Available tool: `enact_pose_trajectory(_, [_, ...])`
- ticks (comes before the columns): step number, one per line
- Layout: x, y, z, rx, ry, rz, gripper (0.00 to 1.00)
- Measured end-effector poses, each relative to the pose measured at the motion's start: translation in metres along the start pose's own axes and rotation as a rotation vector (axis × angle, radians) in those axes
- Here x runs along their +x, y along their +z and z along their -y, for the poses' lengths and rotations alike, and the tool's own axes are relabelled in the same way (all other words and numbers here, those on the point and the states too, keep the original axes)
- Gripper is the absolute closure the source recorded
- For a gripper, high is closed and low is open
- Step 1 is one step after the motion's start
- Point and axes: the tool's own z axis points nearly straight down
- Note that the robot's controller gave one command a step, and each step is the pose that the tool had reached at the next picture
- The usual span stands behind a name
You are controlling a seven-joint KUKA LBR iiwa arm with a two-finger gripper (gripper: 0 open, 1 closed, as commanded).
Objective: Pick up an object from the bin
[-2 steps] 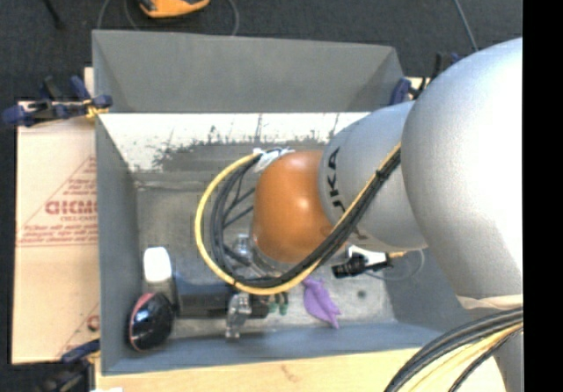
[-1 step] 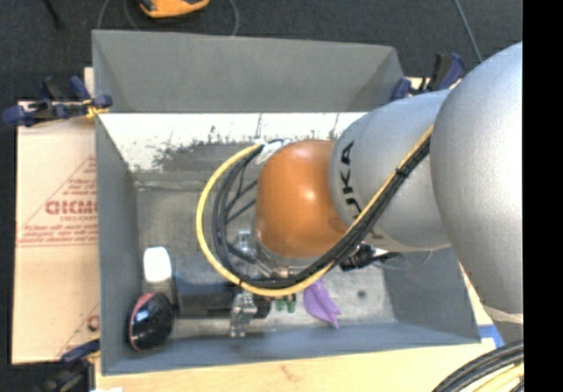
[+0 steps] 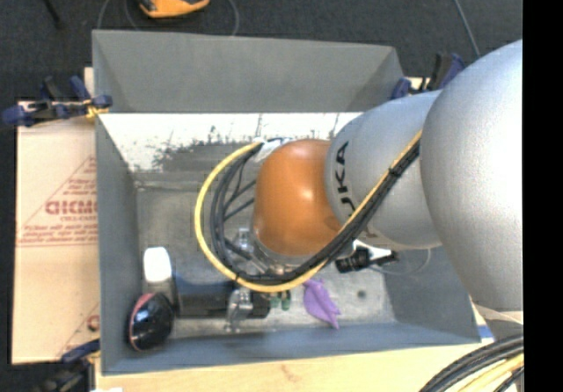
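Note:
My gripper hangs low near the bin's front wall, under the orange dome on the wrist. It sits at the right end of a black bar-shaped thing that lies along the front. At the bar's left end is a dark, shiny rounded head in the front left corner; whether the two are one piece I cannot tell. Just right of the gripper lie a small green thing and a purple pointed thing. A small white container stands left of the gripper, behind the black bar.
The arm with its dome and looping yellow and black cables covers the middle and right of the bin. The bin's walls stand close to the gripper at the front, and bare floor shows at the left rear.

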Motion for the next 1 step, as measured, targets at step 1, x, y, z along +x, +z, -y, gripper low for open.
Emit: enact_pose_trajectory(1, [-0.0033,0.0556,-0.0008,-0.004,0.027,0.011,0.00])
